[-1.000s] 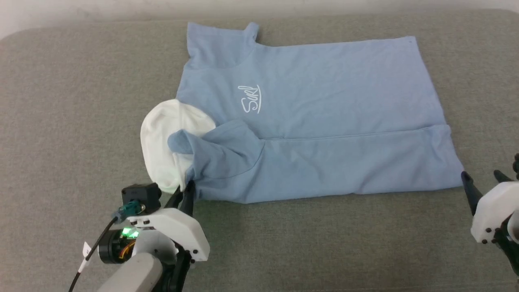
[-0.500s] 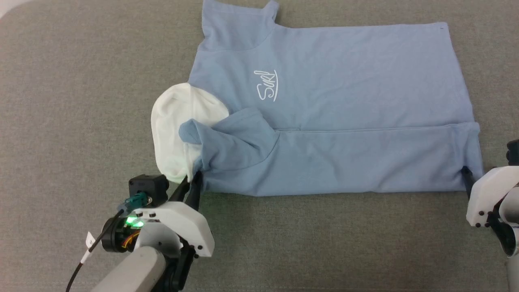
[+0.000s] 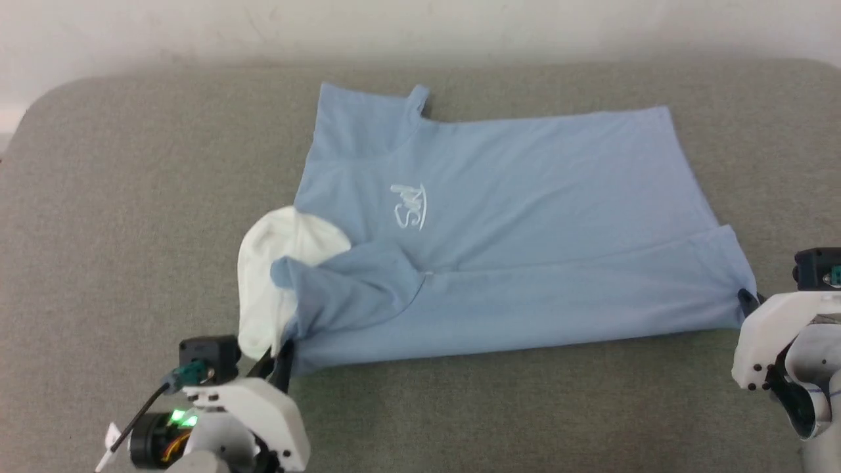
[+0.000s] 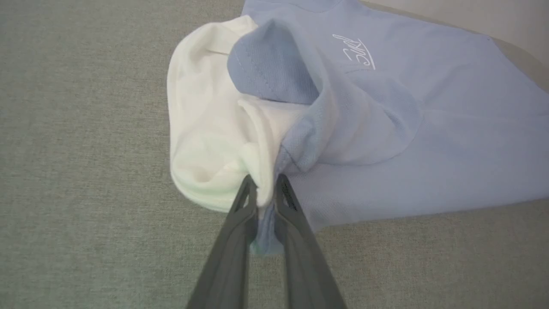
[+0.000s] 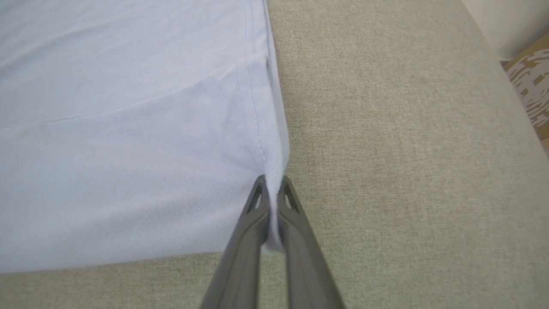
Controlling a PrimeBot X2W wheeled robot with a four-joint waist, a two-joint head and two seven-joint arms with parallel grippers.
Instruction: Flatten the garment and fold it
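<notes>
The garment [image 3: 525, 217], a light blue shirt with white script on the chest, lies sideways on the grey surface, its near long edge folded over. Its white hood [image 3: 276, 276] bulges out at the left. My left gripper [image 3: 279, 358] is shut on the garment's near left corner, pinching blue and white cloth [image 4: 266, 193] between its fingers. At the near right hem corner my right gripper [image 3: 746, 302] is shut on the garment, a sliver of blue hem [image 5: 273, 189] caught between its fingers.
A grey padded surface [image 3: 131, 197] carries the garment and ends at a pale wall at the back. Its rounded right edge [image 5: 493, 64] drops off toward a patterned floor patch [image 5: 529, 86].
My right gripper has moved in to the hem corner and shut on it. The head camera has shifted, so the whole picture sits differently. The left gripper keeps its hold.
</notes>
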